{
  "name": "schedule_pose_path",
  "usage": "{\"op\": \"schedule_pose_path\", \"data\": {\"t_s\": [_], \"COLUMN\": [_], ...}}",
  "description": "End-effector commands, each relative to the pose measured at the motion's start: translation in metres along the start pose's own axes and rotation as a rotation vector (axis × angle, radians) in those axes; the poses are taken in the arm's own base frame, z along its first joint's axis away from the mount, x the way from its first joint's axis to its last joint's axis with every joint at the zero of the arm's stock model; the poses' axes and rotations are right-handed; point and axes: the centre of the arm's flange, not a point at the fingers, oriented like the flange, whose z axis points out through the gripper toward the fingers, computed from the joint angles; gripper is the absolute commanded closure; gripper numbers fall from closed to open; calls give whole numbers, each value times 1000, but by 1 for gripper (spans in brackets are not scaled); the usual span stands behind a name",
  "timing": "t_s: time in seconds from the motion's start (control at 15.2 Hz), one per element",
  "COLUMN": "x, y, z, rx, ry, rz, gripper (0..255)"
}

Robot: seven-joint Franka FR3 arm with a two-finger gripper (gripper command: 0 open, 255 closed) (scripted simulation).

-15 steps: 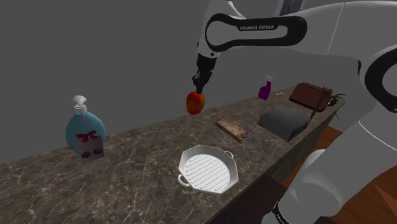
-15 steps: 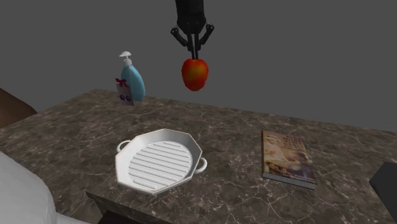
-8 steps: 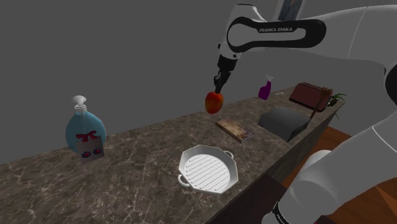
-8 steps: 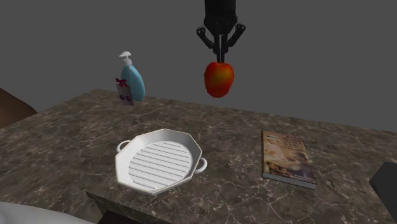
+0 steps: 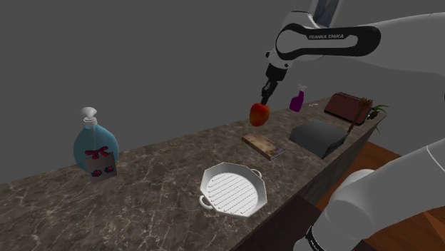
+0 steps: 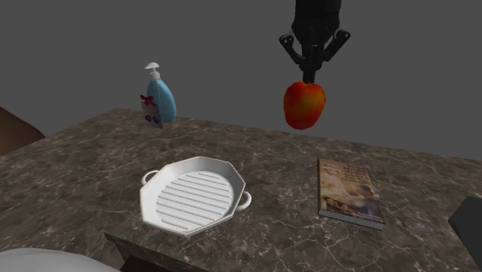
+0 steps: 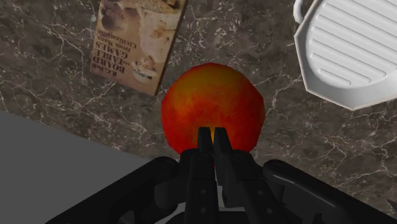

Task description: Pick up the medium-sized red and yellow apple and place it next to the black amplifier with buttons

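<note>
Arm: the white arm (image 5: pixel 335 37) reaches in from the shoulder view's right, high over the stone counter (image 5: pixel 164 167).
Gripper: the black gripper (image 6: pixel 312 76) points straight down, well clear of the counter top.
Fingers: almost pressed together, pinching the very top of the apple (image 6: pixel 304 104); in the wrist view just a sliver of yellow shows between the two tips.
Apple: red with yellow patches, it hangs in mid-air under the gripper and touches nothing else. In the shoulder view it sits above the far end of the book (image 5: pixel 262 145).
Amplifier: the black amplifier (image 5: pixel 319 135) lies flat on the counter, on the shoulder view's right of the book and apart from the apple.
Book: flat on the counter with its cover up, between the pan (image 5: pixel 234 191) and the amplifier.
Pan: white, eight-sided, ribbed inside, with small handles; it sits near the counter's front edge.
Soap bottle: the blue pump bottle (image 5: pixel 94 146) stands upright, far off at the shoulder view's left.
Spray bottle: a small purple spray bottle (image 5: pixel 297 99) stands upright at the back, beyond the amplifier.
</note>
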Motion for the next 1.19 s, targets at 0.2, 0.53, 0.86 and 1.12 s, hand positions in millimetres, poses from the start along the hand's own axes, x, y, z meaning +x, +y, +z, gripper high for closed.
{"op": "schedule_pose_path", "data": {"t_s": [0.2, 0.53, 0.86, 1.12], "x": [-45, -87, -129, -162], "y": [51, 103, 154, 195], "z": [-1, -2, -3, -4], "rx": [0, 0, 0, 0], "ry": [1, 1, 1, 1], "rz": [-2, -2, -2, -2], "gripper": [255, 255, 255, 255]}}
